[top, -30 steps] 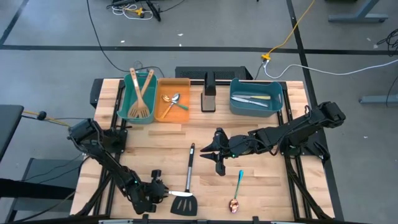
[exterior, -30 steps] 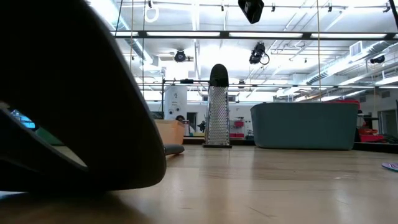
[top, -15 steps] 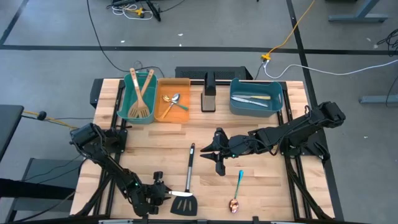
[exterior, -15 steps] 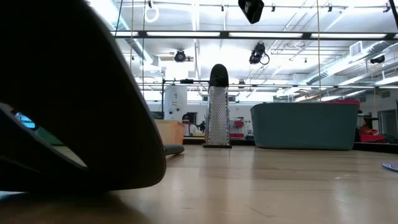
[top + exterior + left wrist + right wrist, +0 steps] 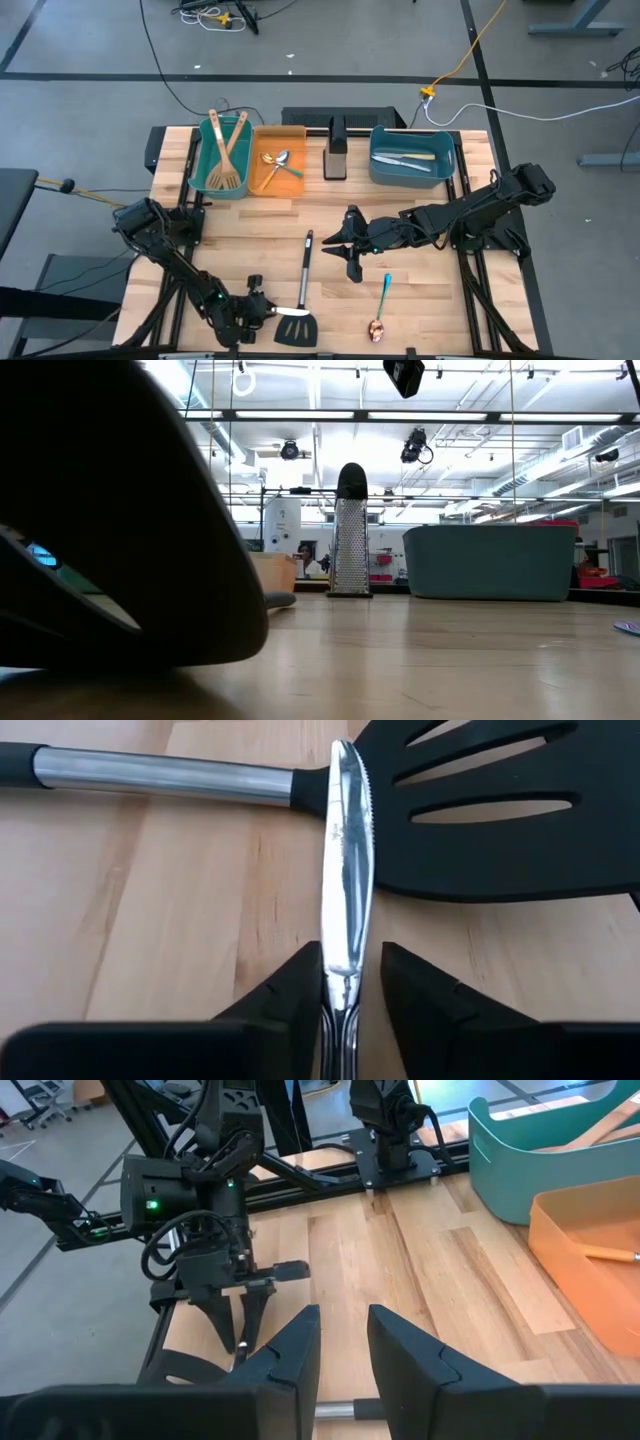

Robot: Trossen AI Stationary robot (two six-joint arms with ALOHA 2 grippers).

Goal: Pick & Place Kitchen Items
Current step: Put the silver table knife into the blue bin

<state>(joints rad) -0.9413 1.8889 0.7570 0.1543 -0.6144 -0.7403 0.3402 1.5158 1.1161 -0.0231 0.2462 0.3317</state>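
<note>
A silver knife [image 5: 345,870] lies flat on the table near the front edge, its tip resting across the neck of the black slotted turner [image 5: 500,810]. My left gripper [image 5: 258,310] is low over the knife's handle end, open, one finger on either side of it. My right gripper [image 5: 350,250] hangs open above the middle of the table with nothing in it. A blue-handled copper spoon [image 5: 381,305] lies to the front right of the turner [image 5: 301,290]. My left gripper comes slanting down along the knife. One finger [image 5: 295,995] lies against one long edge where blade meets handle [image 5: 338,990]. The other finger [image 5: 415,1000] stands a little apart, a strip of table showing between. The knife stays flat on the table.
Along the far edge stand a teal bin [image 5: 203,165] with wooden spatulas, an orange bin [image 5: 297,160] with spoons, a steel grater [image 5: 337,150] and a blue bin [image 5: 412,178] with knives. In the low view a dark shape fills the left; the grater [image 5: 350,530] shows beyond.
My left arm has sunk slightly over the knife; the knife and the turner have not moved.
</note>
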